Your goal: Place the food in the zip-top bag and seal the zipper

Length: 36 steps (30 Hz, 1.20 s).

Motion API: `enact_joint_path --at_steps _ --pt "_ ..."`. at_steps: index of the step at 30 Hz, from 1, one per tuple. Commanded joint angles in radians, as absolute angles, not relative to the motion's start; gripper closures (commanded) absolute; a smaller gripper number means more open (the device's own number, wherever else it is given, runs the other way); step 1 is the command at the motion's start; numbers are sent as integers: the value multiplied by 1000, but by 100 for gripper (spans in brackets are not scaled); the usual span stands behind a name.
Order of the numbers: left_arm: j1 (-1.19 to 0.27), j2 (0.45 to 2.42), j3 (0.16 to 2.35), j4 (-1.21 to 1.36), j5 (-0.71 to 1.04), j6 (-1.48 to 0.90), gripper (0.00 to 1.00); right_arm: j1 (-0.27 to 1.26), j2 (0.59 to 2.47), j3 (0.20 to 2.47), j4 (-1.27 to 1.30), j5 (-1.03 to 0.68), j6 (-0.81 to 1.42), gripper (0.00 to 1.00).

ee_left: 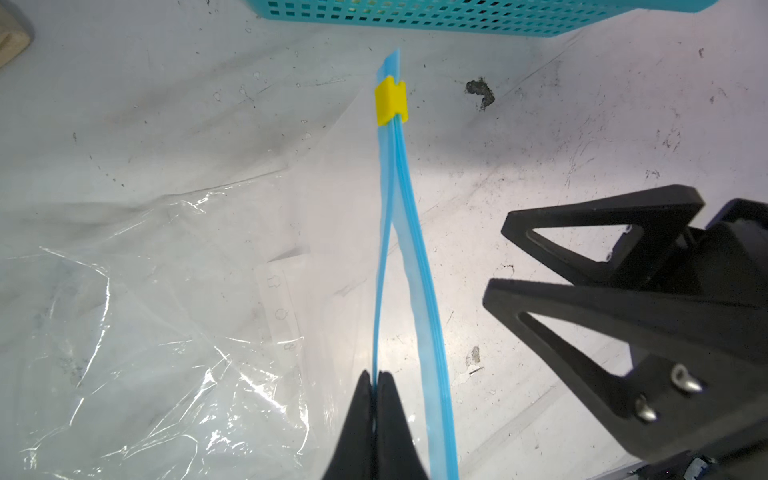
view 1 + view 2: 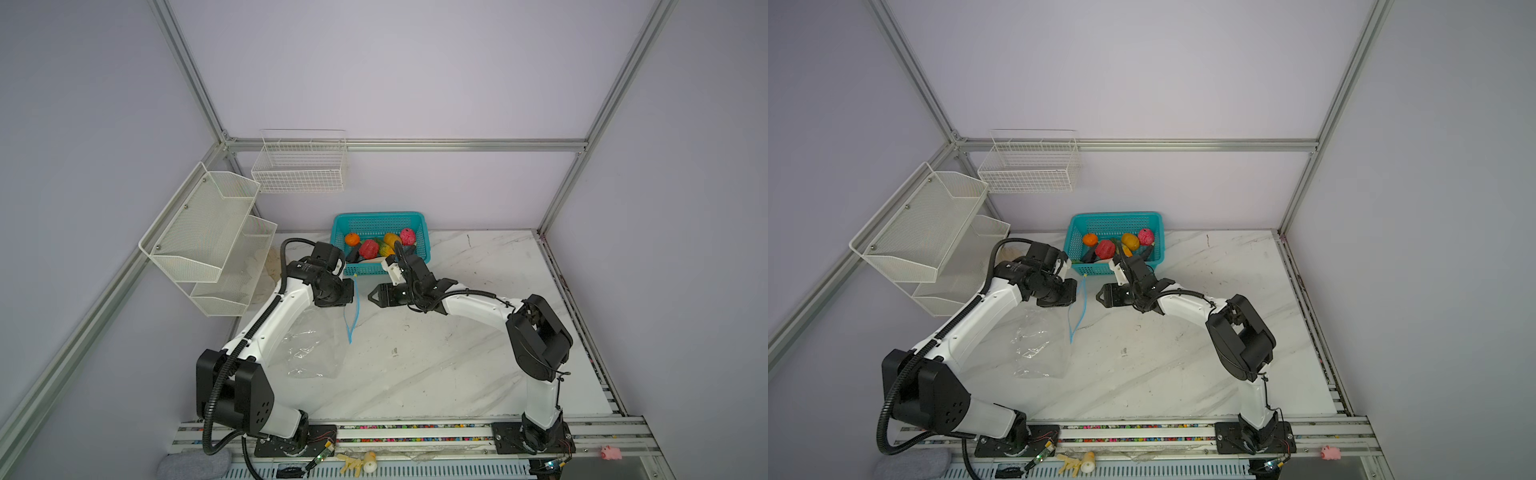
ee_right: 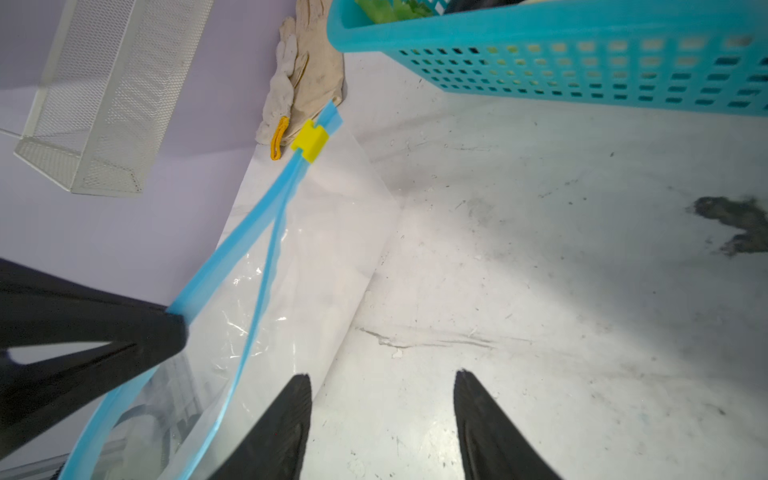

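Both top views: mounted high over my base side, tilted down toward the back wall. Far off; whole table (image 2: 457,374) and both my arms in frame. The pair is nearly identical, offset sideways only

Left wrist view: low, very close, sighting along my left gripper (image 1: 376,384) toward the teal basket (image 1: 457,16); my right gripper (image 1: 495,259) also in frame

Right wrist view: equally close, aimed past my right gripper at the same basket wall

Both wrist views share the zipper (image 1: 401,249), its yellow slider (image 1: 390,102) and the stretch of table below the basket
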<state>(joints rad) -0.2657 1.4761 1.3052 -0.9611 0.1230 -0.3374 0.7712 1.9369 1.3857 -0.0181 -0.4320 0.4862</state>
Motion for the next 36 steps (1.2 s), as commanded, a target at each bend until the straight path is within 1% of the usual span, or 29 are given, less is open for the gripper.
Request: enact_joint_path --at_steps 1,6,20,29,36 --pt "-282 1486 1410 -962 104 -330 100 781 1898 1388 -37 -515 565 42" --pt "-295 1500 1408 -950 100 -348 100 782 1914 1392 4 -565 639 42" --pt "-324 1488 1423 -950 90 -352 100 809 2037 1479 -50 -586 639 47" --pt "-377 1475 1494 -1012 -32 -326 100 828 2124 1532 -86 -571 621 50" --pt "-387 1425 1517 -1042 -128 -314 100 840 2213 1619 -69 -586 640 52"
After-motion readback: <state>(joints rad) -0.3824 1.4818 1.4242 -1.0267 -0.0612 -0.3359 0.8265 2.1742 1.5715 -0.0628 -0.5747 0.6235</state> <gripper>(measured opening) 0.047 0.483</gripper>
